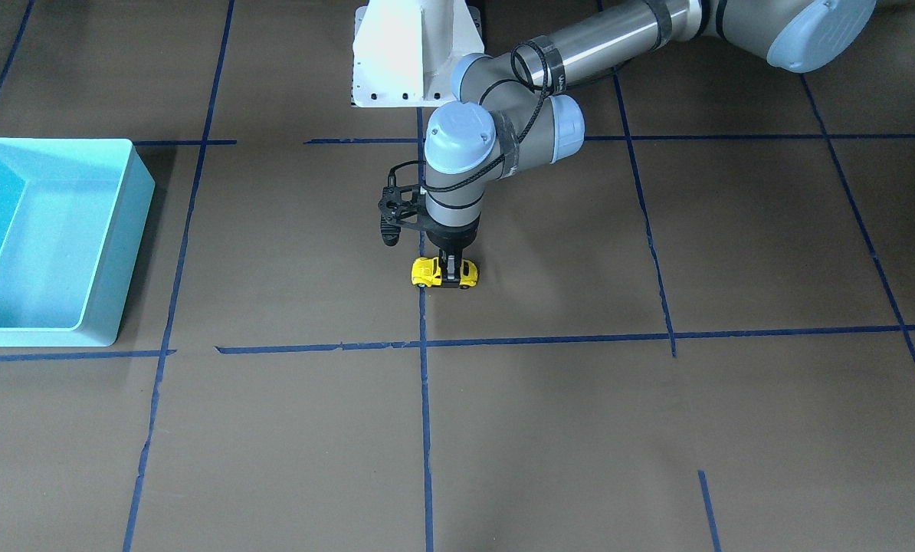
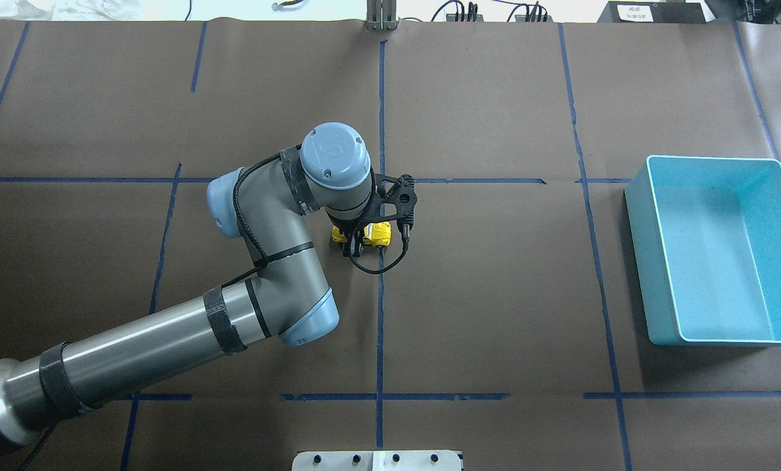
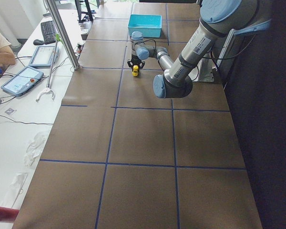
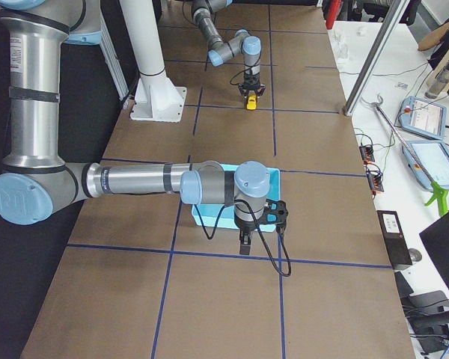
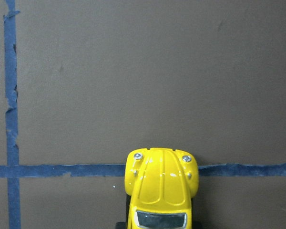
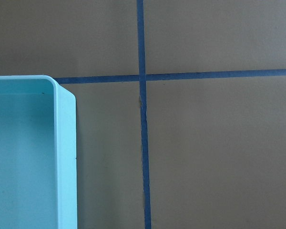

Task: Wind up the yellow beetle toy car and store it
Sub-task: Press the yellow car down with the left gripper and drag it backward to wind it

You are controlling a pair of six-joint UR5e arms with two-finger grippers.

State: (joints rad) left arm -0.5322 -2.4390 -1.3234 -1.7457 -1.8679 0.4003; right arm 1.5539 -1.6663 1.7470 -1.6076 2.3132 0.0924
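Observation:
The yellow beetle toy car [image 1: 427, 271] sits at the table's middle, on a blue tape line. It also shows in the overhead view [image 2: 381, 232] and, as its hood, at the bottom of the left wrist view [image 5: 162, 186]. My left gripper [image 1: 450, 274] points straight down over it, with its fingers closed on the car's sides; its wheels look to be on the table. My right gripper [image 4: 244, 247] hangs by the near edge of the turquoise bin [image 2: 652, 261]. It shows only in the right side view, so I cannot tell whether it is open or shut.
The turquoise bin [image 1: 132, 230] is empty and stands on my right side of the table; its corner shows in the right wrist view [image 6: 64, 157]. Blue tape lines grid the brown table cover. The white robot base [image 1: 411, 54] stands behind the car.

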